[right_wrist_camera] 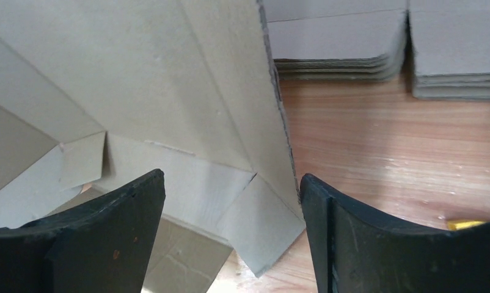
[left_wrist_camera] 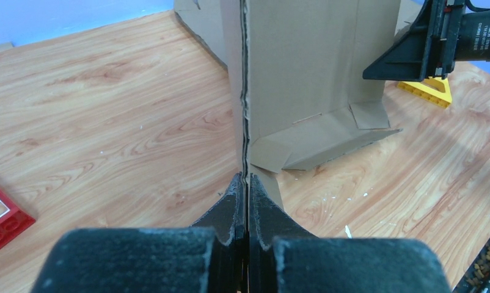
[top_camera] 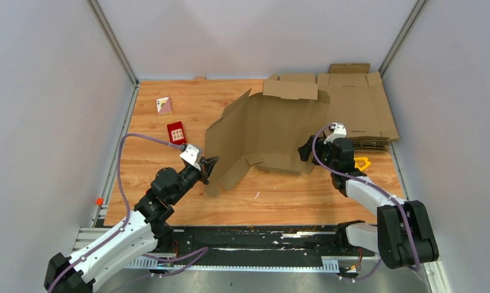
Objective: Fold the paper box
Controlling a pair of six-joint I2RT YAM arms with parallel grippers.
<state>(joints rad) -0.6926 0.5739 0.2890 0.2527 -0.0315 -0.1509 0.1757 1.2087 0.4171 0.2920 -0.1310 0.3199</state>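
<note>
Left gripper: jaws pinched flat on left edge of paper box. Right gripper: jaws spread wide, box's lower right corner set between them, seemingly untouched. Box stood half-raised at centre of table. Cardboard sheet pile stacked beyond, far right.

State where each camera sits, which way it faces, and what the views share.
Top: above and behind the bases, looking down on the table; left arm and right arm show, box between them.
Left wrist: high, facing far-right along the box's edge; own jaws shut on it, right arm's tip at top right.
Right wrist: low, facing the box's wall and the sheet pile; own jaws open around the box's corner.
Shared: box in all three; red box in top and left wrist.
</note>
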